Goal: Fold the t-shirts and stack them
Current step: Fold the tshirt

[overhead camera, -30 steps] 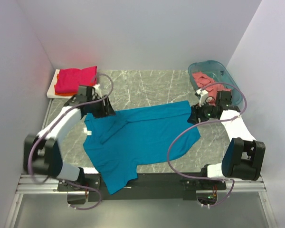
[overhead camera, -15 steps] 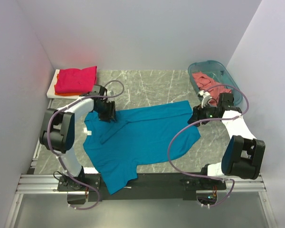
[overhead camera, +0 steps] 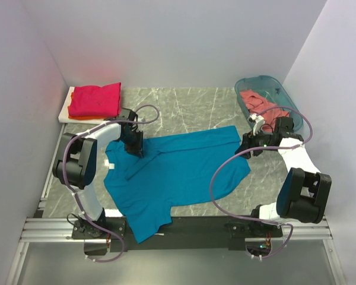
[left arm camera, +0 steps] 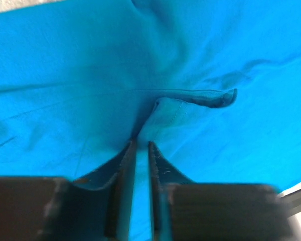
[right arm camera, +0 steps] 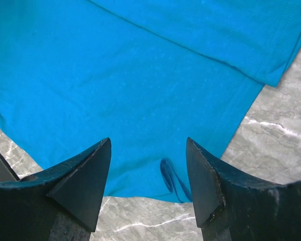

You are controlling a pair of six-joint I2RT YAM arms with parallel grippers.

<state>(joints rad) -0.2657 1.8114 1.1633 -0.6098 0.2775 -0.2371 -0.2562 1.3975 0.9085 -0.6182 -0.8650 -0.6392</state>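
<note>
The teal-blue t-shirt lies spread on the marble table, slightly rumpled near its collar. My left gripper is down on its upper left part. In the left wrist view its jaws are nearly together, pinching a raised fold of the cloth. My right gripper hovers open over the shirt's right edge. In the right wrist view its fingers straddle the hem without touching it. A magenta-red t-shirt lies folded on an orange one at the back left.
The folded shirts rest on a flat white board by the left wall. A translucent teal basket at the back right holds a salmon-pink t-shirt. Bare marble shows beside the hem. White walls close in on three sides.
My left arm swung its elbow inward and its gripper came down onto the shirt while its jaws narrowed onto a fold. The right gripper barely moved and stays open.
</note>
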